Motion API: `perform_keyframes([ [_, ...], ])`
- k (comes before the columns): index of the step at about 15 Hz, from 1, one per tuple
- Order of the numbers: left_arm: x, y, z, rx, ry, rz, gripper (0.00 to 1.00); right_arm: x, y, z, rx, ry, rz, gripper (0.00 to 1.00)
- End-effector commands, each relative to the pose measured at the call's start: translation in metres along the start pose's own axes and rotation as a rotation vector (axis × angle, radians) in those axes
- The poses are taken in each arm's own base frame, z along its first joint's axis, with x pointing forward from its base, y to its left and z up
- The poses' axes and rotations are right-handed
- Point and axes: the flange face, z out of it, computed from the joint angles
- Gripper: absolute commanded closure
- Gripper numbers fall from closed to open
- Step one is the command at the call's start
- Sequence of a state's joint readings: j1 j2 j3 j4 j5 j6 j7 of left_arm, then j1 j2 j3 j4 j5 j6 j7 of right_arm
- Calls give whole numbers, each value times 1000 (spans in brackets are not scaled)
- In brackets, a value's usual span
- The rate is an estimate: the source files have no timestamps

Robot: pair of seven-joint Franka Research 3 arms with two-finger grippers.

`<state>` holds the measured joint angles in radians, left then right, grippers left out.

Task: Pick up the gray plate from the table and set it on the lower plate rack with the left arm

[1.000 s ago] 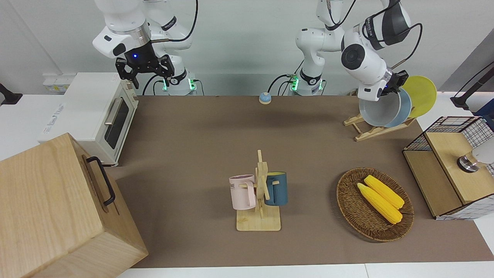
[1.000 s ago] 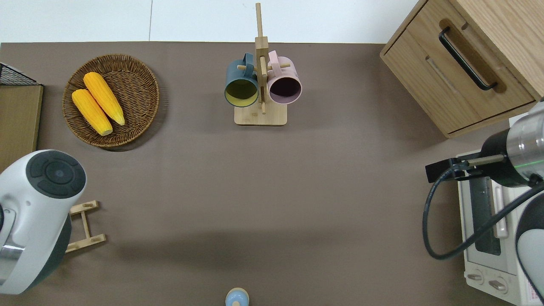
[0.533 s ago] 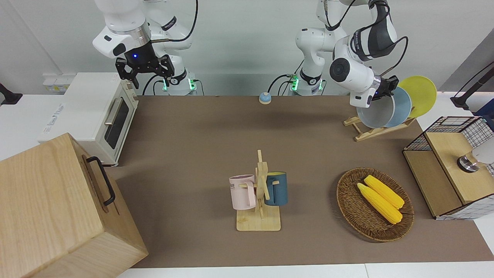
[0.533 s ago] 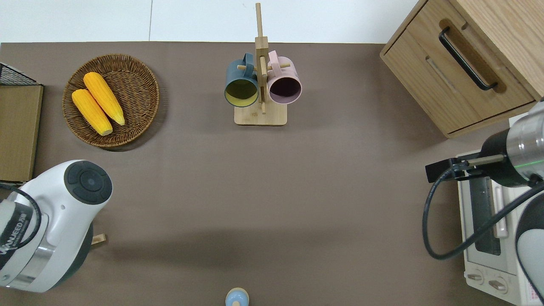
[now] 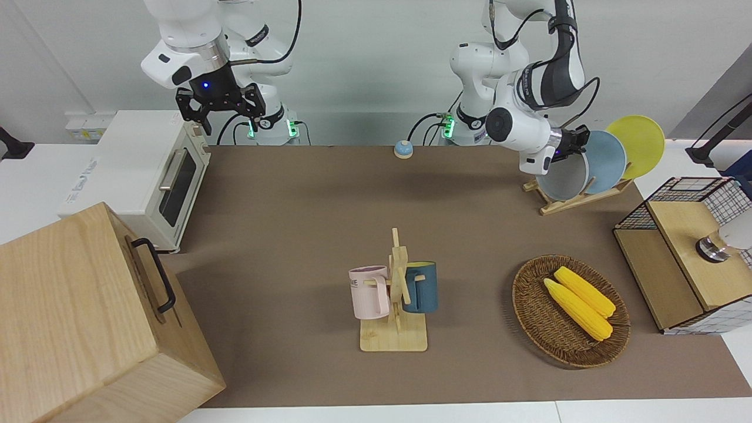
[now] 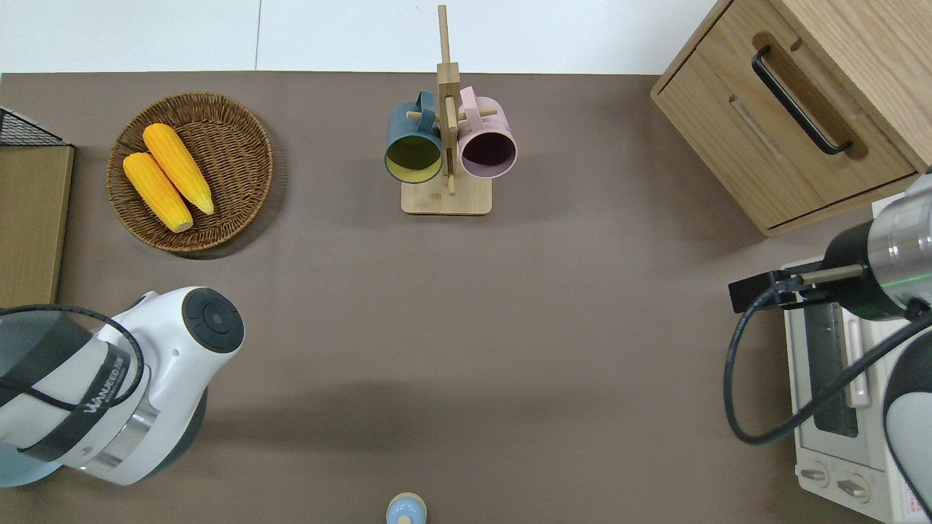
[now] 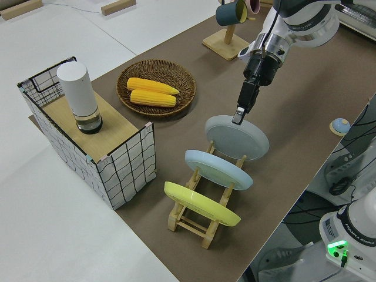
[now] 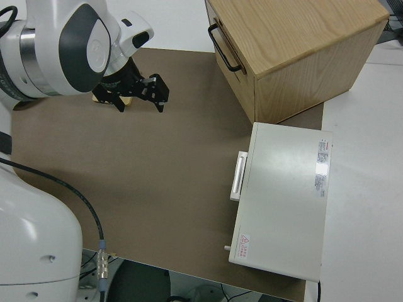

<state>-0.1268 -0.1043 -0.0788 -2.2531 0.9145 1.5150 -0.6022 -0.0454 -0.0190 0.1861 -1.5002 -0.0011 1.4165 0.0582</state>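
Brown-matted counter w/ wood drawer box and white toaster oven at right arm's end, wire-and-wood crate at left arm's end. Wicker basket w/ two corn cobs beside crate; mug stand mid-counter. Lower plate rack at left arm's end, near robots: yellow plate, sky-blue plate, gray plate slotted in a row, tilted. Left gripper pinching gray plate's top rim, fingers narrow on it. Right gripper parked, fingers spread wide.
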Motion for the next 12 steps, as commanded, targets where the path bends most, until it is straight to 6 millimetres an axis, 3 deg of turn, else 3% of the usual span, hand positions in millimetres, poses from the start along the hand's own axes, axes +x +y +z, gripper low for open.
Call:
perform_keyframes([
  [1, -1, 19, 1, 50, 2, -28, 1000, -3, 1, -3, 10, -7, 3, 11],
  [6, 0, 22, 1, 47, 2, -24, 1000, -3, 1, -3, 10, -7, 3, 11],
  [8, 2, 25, 3, 51, -4, -4, 897, -3, 1, -3, 10, -7, 3, 13],
  [10, 5, 27, 4, 53, -6, 6, 496, -3, 1, -3, 10, -7, 3, 13],
  [11, 6, 28, 4, 53, -7, 7, 190, -3, 1, -3, 10, -7, 3, 11],
  [12, 6, 27, 3, 53, -8, 6, 35, -3, 1, -3, 10, -7, 3, 11],
])
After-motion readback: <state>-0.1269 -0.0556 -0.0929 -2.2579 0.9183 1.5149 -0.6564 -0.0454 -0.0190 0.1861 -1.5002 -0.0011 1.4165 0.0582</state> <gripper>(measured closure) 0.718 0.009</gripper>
